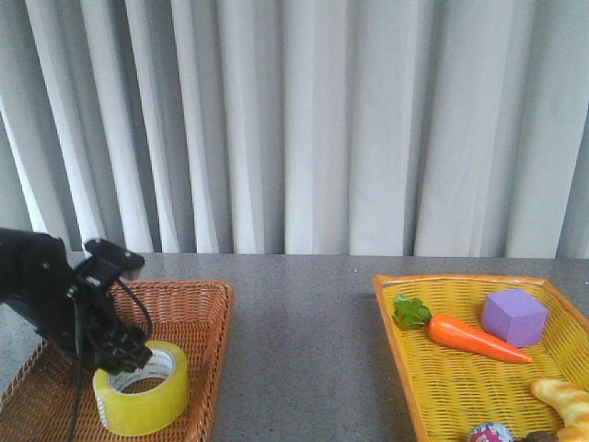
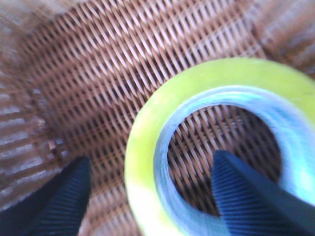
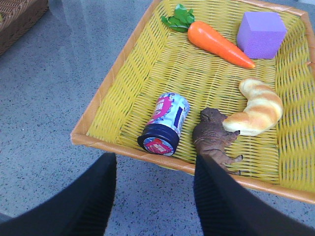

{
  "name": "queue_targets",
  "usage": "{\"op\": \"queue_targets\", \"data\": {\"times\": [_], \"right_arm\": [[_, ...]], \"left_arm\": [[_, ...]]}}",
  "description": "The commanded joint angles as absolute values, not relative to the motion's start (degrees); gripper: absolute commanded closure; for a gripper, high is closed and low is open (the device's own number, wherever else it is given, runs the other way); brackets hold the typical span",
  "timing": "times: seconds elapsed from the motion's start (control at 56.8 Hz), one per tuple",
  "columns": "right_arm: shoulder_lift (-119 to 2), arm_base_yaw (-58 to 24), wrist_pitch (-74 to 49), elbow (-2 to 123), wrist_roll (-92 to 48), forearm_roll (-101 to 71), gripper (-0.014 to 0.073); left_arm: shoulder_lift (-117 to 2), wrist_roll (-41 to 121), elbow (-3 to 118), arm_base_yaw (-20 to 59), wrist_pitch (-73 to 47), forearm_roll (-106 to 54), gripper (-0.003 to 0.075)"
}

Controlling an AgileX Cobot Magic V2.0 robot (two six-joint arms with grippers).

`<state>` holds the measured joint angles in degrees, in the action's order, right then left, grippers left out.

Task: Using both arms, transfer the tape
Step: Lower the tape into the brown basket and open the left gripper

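The tape [image 1: 142, 388] lies flat in the brown wicker basket [image 1: 198, 313] on the grey worktop [image 1: 304, 350]. The left hand [image 2: 152, 196] is spread astride the roll's wall, one finger [image 2: 246, 196] inside the core, the other outside. Well right of the tape, the right hand [image 3: 155, 196] hangs spread beside the yellow basket [image 3: 98, 105].

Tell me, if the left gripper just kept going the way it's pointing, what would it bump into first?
Probably the tape: the left gripper straddles its wall, one finger inside the core. Beyond lies the brown basket.
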<state>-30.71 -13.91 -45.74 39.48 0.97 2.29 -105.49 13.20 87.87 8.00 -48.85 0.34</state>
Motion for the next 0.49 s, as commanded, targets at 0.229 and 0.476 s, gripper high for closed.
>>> {"op": "queue_targets", "data": {"times": [0.229, 0.476], "right_arm": [[-30.87, -13.45, -42.38, 40.85, 0.96, 2.53, 0.0240], [-30.87, -13.45, -42.38, 40.85, 0.96, 2.53, 0.0240]], "left_arm": [[-83.30, 11.23, 85.86, 7.98, -54.50, 0.00, 0.0197], [-58.97, 9.58, 67.11, 7.98, -47.39, 0.00, 0.0221]]}}
